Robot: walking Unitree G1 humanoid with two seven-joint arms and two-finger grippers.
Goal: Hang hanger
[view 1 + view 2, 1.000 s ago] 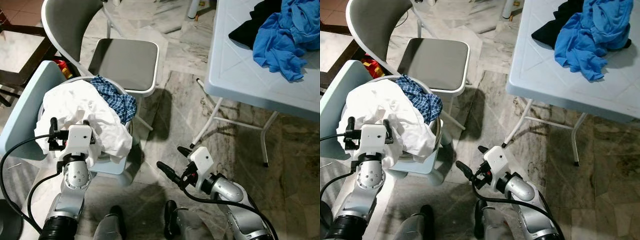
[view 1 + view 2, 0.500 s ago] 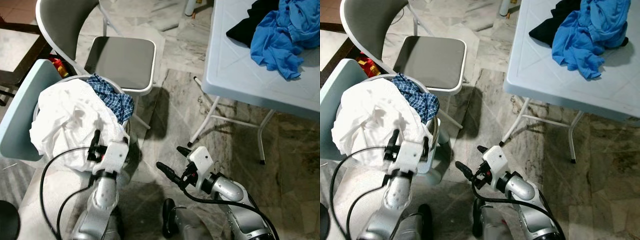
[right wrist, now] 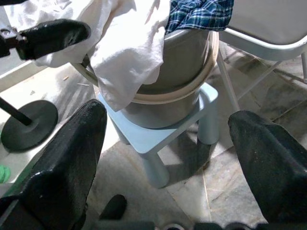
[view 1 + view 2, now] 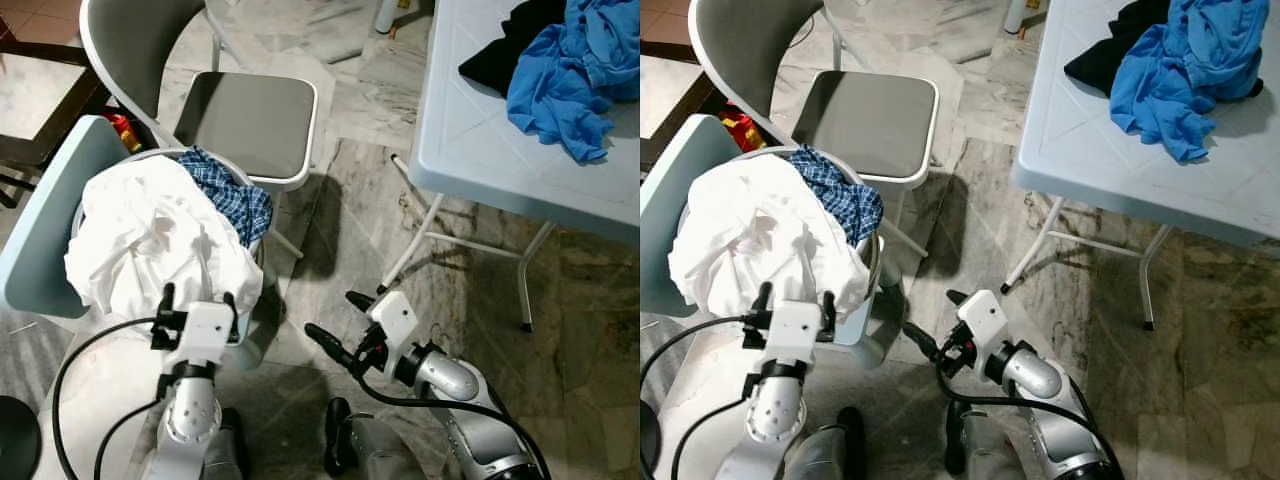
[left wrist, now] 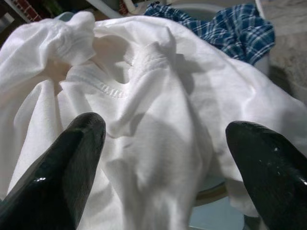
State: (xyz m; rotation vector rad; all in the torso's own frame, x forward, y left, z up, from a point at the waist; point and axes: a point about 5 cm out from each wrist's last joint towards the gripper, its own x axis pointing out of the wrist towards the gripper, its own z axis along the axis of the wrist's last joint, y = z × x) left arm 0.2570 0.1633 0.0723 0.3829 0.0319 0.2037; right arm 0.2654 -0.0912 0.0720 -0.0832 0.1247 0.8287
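Here the left gripper (image 4: pixel 196 300) hovers spread over a white shirt (image 4: pixel 150 240) heaped in a basket (image 3: pixel 177 72), apparently reaching for laundry; the right gripper (image 4: pixel 335 325) waits unclenched above the floor. No hanger is visible.

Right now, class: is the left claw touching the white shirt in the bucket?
Apart. The left wrist view shows the left claw open, both fingers short of the white shirt beyond them.
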